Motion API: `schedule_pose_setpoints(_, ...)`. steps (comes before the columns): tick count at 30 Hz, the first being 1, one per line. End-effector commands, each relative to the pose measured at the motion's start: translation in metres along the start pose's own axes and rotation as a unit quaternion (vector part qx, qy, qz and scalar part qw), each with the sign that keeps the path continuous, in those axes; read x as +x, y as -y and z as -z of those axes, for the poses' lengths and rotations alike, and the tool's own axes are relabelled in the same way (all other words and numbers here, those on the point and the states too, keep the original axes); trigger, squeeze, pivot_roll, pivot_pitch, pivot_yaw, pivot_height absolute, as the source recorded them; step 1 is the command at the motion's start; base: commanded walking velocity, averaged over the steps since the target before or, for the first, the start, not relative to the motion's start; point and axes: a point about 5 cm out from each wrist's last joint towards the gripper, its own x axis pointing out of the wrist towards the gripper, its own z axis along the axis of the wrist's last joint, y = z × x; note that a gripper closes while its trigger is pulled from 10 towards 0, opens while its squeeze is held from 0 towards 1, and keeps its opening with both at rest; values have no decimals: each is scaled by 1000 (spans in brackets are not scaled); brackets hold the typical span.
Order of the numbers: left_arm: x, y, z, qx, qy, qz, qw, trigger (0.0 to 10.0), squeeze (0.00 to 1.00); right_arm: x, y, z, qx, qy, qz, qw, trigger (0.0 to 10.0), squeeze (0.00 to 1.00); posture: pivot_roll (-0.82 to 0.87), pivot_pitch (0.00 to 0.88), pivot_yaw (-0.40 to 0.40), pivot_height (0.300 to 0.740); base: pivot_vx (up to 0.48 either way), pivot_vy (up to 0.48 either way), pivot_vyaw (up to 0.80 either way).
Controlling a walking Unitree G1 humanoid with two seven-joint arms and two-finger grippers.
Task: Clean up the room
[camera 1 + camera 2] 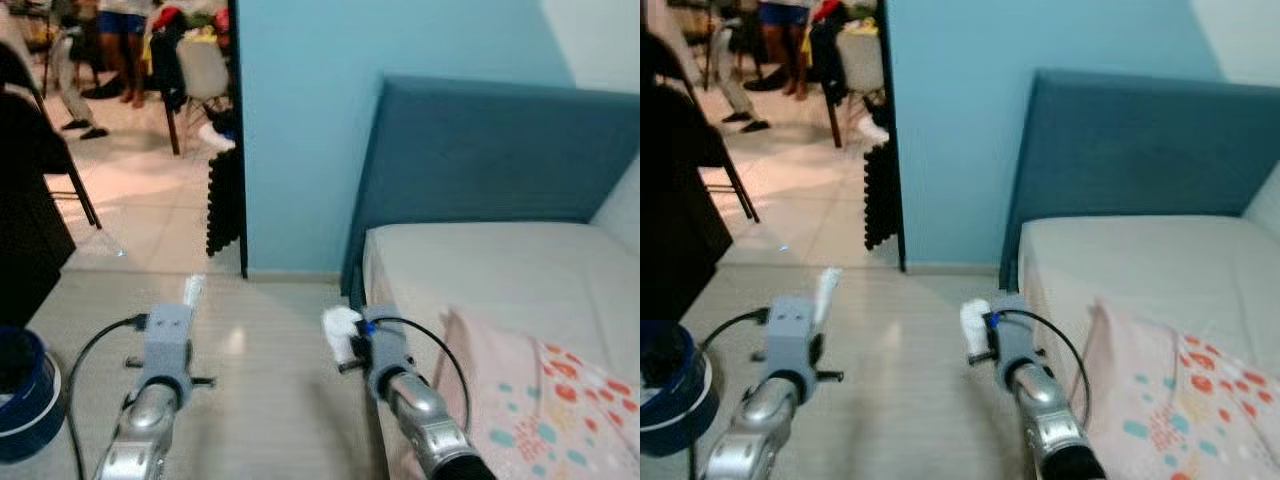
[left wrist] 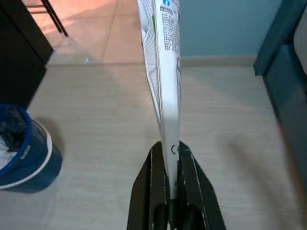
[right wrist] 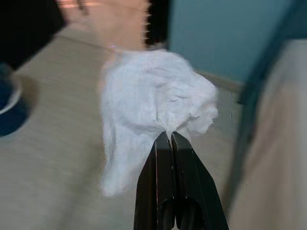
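Currently both arms are loaded; left gripper is clamped on the bottom edge of a flat white printed wrapper, which stands up out of the fingers above the pale floor; right gripper is pinched tight on a crumpled white tissue, held just beside the near corner of the bed; blue trash bin sits on the floor on the robot's left, near the left arm, with something dark and something white already in it; wrapper looks thin and light, semi-stiff along its fold, likely slick; an edge pinch is enough but it could slide or flap on a fast swing; tissue is soft, near weightless, compressible; gripped by a small bunch at one end, rest hangs loose, so it may cling to the pads on drop; wrapper carries a blue round logo near the top, a green stripe and blocks of small print; text too fine to read, no brand legible; judgement: both items are rubbish bound for the bin; blue headboard and a patterned pink blanket on the bed; a person's legs far back in the next room.
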Motion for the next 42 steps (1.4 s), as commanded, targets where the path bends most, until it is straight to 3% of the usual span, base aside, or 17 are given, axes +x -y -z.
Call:
schedule_pose_setpoints(1, -1, 4, 2, 3, -4, 5, 1000, 10000, 0, -3, 3, 7, -3, -12, 2, 1000, 10000, 0, 82, 0, -76, 740, 0, 0, 800)
schedule_pose_setpoints(15, -1, 11, -4, 5, 3, 26, 1000, 10000, 0, -3, 1, 6, -9, -4, -7, 1000, 10000, 0, 89, 0, -80, 740, 0, 0, 800)
schedule_pose_setpoints(42, -1, 12, -9, -5, 20, 7, 1000, 10000, 0, 4, -1, -4, -12, 7, -33, 999, 10000, 0, 97, 0, -101, 740, 0, 0, 800)
